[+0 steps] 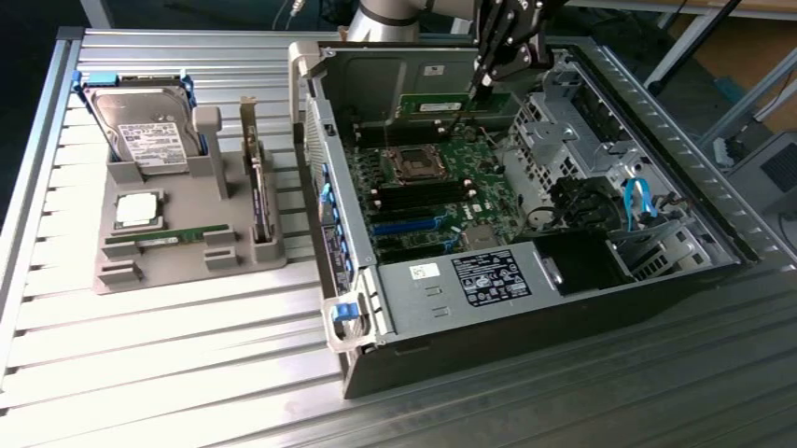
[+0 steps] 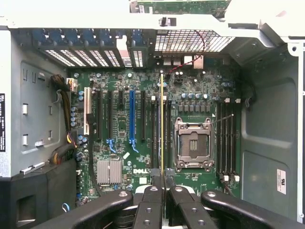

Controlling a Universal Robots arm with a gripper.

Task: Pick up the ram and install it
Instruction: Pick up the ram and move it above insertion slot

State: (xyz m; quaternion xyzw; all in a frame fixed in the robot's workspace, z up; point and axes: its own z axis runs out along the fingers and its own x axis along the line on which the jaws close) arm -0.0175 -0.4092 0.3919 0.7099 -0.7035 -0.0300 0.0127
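The end effector (image 2: 162, 177) is pinching the ram (image 2: 162, 119) edge-on, jaws nearly closed, over the slots (image 2: 155, 133). It is looking light, stiff and fragile, so a mid-length grip is suiting it.

Table (image 1: 187, 373): slatted metal.
Holder (image 1: 174, 271): grey, on the table, at the exterior view's left.
Drive (image 1: 147, 126): propped upright at the holder's far end.
CPU (image 1: 137, 209): silver, flat on the holder, near the drive.
Card (image 1: 259, 201): dark, on edge in the holder's slot nearest the case.
Case (image 1: 598, 308): open, on its side, beside the holder.
Motherboard (image 2: 200, 81): green, inside the case.
Socket (image 2: 193, 144): empty, on the motherboard.
Heatsink (image 2: 109, 171): small, silver, near a blue slot (image 2: 132, 117).
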